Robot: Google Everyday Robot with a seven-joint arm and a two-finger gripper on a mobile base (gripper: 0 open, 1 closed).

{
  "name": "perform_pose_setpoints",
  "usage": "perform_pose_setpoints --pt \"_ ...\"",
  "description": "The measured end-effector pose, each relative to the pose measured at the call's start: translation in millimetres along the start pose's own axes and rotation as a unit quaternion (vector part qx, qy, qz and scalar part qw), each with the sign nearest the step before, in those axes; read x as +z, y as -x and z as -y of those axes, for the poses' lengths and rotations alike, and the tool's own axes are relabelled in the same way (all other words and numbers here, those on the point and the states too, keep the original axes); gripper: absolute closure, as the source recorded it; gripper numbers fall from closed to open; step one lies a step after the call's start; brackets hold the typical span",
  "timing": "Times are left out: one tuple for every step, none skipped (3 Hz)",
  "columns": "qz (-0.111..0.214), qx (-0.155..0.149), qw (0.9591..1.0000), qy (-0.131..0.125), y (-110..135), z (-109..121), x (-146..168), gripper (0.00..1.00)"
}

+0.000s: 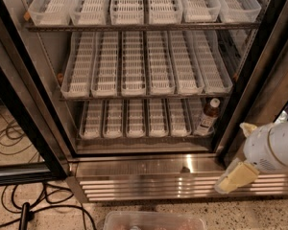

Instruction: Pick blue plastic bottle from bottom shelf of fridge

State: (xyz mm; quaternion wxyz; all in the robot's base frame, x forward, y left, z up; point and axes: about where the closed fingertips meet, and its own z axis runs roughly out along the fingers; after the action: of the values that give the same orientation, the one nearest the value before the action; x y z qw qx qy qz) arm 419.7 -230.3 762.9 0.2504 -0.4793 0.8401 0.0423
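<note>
The blue plastic bottle stands upright at the near right end of the bottom shelf, in the rightmost lane tray. We see one bottle only: dark brown liquid, white cap, pale label. Its foot is hard to make out against the tray wall.

The fridge shows three racks. We count six ribbed lane trays on the middle rack and six on the bottom one, the last partly hidden behind the bottle. The top rack also carries six, their far ends cut off by the upper edge. A small brown object sits at the left end of the top rack and another at the left end of the middle rack. We cannot tell what they are.

The gripper hangs at the near right, outside the fridge, in front of the black door frame and well apart from the bottle. Its two cream fingers are spread, holding nothing. The upper one is mostly hidden by the white wrist, and the arm is cut off at the right edge.

Black cables lie on the speckled floor at the near left. One clear container is cut off at the near edge.
</note>
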Motion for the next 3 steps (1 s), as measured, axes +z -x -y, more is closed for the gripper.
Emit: perform_pose_setpoints --pt "0.058 0.081 0.9950 -0.006 -13.4 -7.2 42.3 0.00" --pt "0.112 0.137 0.9836 -0.033 -13.9 -3.8 70.3 0.00" --pt "0.148 0.184 0.9694 -0.067 -13.8 9.5 90.2 0.00"
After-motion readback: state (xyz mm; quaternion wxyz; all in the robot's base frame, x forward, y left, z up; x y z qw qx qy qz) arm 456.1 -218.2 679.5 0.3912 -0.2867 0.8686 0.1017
